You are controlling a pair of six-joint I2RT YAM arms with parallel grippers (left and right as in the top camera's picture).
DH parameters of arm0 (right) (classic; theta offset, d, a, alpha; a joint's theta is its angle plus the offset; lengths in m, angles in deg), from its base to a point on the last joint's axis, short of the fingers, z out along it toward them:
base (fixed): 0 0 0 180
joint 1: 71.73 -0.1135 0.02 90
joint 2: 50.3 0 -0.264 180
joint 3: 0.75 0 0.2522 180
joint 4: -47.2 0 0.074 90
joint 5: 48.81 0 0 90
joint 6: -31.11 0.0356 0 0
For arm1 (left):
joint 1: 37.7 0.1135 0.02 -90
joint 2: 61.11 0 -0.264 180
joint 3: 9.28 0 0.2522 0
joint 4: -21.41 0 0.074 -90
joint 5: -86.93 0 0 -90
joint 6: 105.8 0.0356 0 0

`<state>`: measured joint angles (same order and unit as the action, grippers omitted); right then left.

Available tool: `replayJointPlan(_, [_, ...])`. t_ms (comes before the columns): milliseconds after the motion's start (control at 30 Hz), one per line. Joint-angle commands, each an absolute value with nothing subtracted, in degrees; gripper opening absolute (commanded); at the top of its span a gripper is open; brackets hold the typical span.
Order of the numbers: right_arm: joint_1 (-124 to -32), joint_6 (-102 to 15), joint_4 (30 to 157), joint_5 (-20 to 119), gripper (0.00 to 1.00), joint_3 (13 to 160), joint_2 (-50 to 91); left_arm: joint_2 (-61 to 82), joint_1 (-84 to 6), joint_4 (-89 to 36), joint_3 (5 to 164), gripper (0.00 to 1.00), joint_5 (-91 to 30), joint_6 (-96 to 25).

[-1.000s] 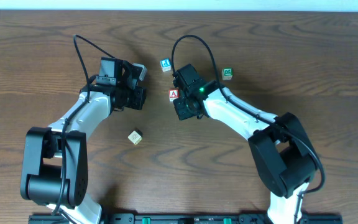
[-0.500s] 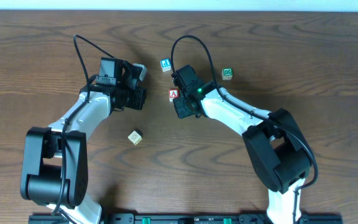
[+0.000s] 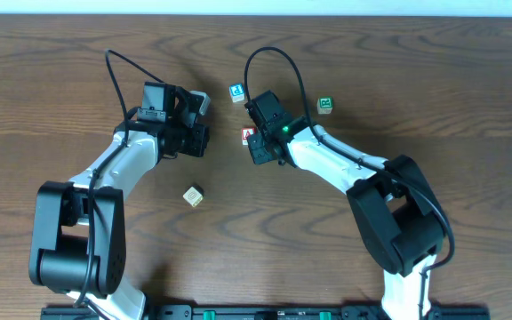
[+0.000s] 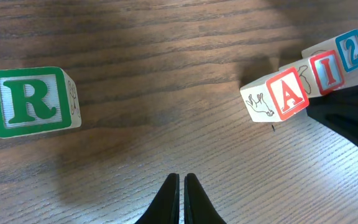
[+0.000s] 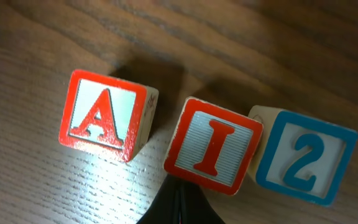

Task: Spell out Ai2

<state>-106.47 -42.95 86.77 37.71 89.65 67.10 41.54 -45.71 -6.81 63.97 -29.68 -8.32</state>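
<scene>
Just ahead of the right gripper, fingers pressed together and pinching nothing, sits the I cube, its near edge right at the fingertips. The 2 cube is on the I cube's right in the wrist view, touching it. The A cube is ahead-left of the tips, beside the I cube with a narrow gap. All three sit letters-up on the table, reading A, I, 2; the row is a bit crooked, each cube turned slightly. The left gripper is also pressed together, nothing between the fingers, tips over bare wood. Ahead-left of it in its own view stands the R cube, green letter, well apart. Ahead-right is the A-I-2 row, running away from it, with a dark shape just beside the row that is probably the right gripper's body. From overhead only the A cube shows at the right gripper; the I and 2 are hidden under it. The d cube lies near the right gripper, on the side away from its arm's base. A pale cube lies back toward the left arm's base, well apart from the left gripper, its letter too small to read.
</scene>
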Motion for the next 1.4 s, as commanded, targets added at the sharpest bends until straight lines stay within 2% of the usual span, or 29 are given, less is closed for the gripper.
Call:
replayJointPlan(0, [-106.95,-42.18,86.24,36.44,0.02,89.56,67.58,42.39,-45.60,-6.61,63.70,0.06,-29.94,-8.30])
replayJointPlan(233, [-106.99,-42.18,86.13,36.79,0.02,89.65,67.71,42.39,-45.62,-6.59,63.70,0.06,-29.94,-8.34])
replayJointPlan(500, [-106.99,-41.59,98.29,39.74,0.02,97.80,65.38,43.31,-45.95,-5.19,63.68,0.06,-33.72,-10.53])
replayJointPlan(767, [-105.27,-41.53,97.98,39.46,0.01,98.50,57.73,47.18,-48.75,-0.73,63.68,0.06,-37.64,-15.86])
replayJointPlan(1067, [-98.95,-41.55,97.91,37.10,0.02,98.50,45.05,48.53,-52.77,0.84,63.68,0.06,-37.00,-20.43])
replayJointPlan(1367, [-97.16,-41.55,98.50,37.10,0.01,98.50,43.45,49.56,-55.00,0.54,63.68,0.06,-34.53,-21.69])
